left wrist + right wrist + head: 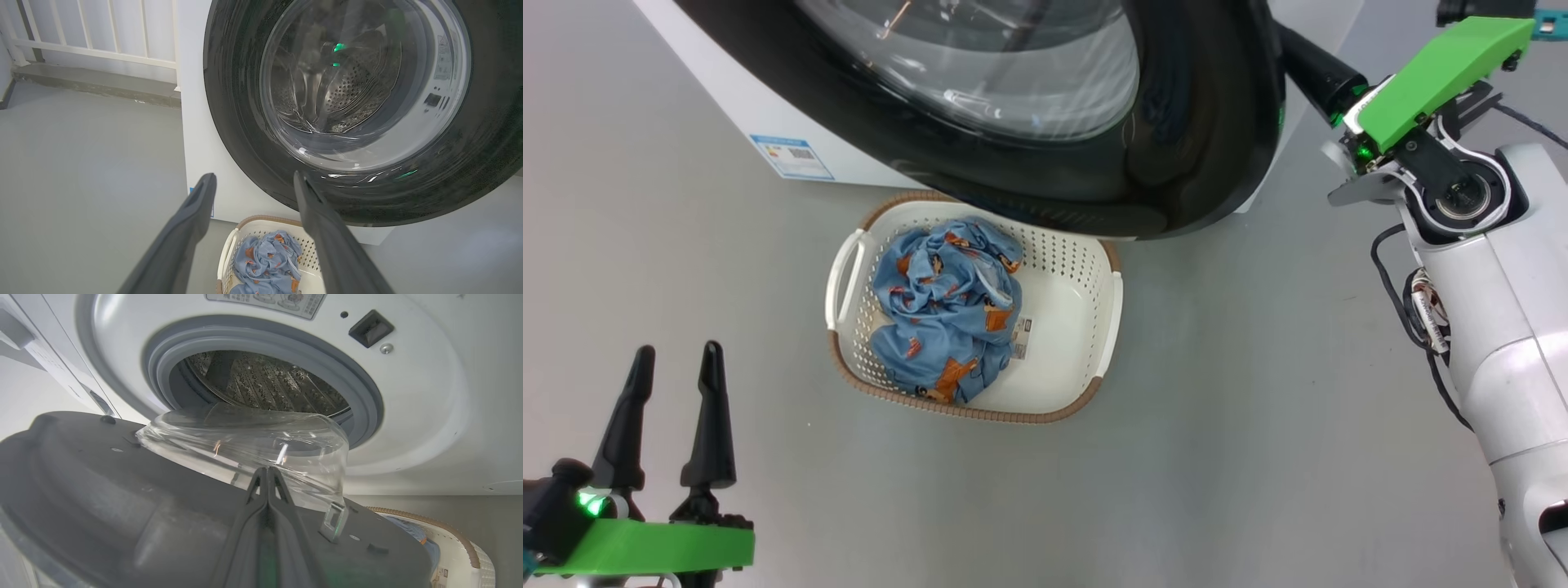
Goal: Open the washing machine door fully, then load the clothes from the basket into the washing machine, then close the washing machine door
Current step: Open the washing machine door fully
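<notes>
Door: the washing machine door [1201,155] stands part-open at the top centre of the head view, its black ring overhanging the far rim of the basket [1094,278].
Right pincer: the right pincer [267,471] has its fingers pressed together, gripping nothing. Its tips are on or just over the door's grey inner face, beside the latch hook [333,520].
Key relation: the door lies left of that pincer in the head view, with its free edge nearest and the hinge apparently toward the upper left. Opening it fully would likely mean sweeping that edge toward the lower left, away from the washing machine [416,416].
Nearer arm: the right. The left pincer [678,351] sits at lower left, fingers apart, empty, well apart from the door.
Clothes: the clothes [947,310] lie bunched in the basket on the floor [1258,425]; the blue printed garment is what I can make out.
Views: the right wrist view shows the gap, the gasket [367,400] and the drum [265,384]. The head view gives the door's outer face.
</notes>
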`<state>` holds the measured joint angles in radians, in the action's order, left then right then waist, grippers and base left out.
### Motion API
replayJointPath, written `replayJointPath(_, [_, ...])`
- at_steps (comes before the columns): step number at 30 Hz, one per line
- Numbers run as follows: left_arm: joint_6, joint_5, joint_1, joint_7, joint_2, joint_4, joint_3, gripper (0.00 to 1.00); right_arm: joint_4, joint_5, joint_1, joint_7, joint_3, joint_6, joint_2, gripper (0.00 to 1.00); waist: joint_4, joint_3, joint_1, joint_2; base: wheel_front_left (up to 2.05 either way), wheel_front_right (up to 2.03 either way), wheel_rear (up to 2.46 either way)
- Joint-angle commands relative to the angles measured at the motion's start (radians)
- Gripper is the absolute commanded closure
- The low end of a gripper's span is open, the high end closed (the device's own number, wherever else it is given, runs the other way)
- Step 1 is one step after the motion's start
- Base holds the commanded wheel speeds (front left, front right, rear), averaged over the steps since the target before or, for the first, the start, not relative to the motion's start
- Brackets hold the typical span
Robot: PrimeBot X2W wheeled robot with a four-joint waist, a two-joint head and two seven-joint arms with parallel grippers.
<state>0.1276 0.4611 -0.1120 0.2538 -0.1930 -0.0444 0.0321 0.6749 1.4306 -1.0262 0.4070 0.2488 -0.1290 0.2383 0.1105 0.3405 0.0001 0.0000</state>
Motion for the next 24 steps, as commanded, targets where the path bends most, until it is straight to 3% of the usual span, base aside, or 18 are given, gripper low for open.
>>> replayJointPath(1, [0.003,-0.003,-0.012,0.008,-0.024,0.016,-0.040,0.00,-0.039,0.012,0.003,0.020,0.016,-0.002,-0.022,1.00,-0.003,-0.007,0.0000,0.0000,0.00,0.00,0.00])
replayJointPath(14, [0.003,-0.020,0.020,0.008,-0.014,-0.003,-0.040,0.00,-0.081,0.080,0.102,0.212,0.071,-0.002,-0.012,1.00,-0.012,-0.091,0.0000,0.0000,0.00,0.00,0.00])
replayJointPath(24, [0.003,-0.034,0.054,0.008,-0.003,-0.010,-0.040,0.00,-0.131,0.096,0.190,0.267,0.103,-0.002,-0.020,1.00,0.003,-0.151,0.0000,0.0000,0.00,0.00,0.00])
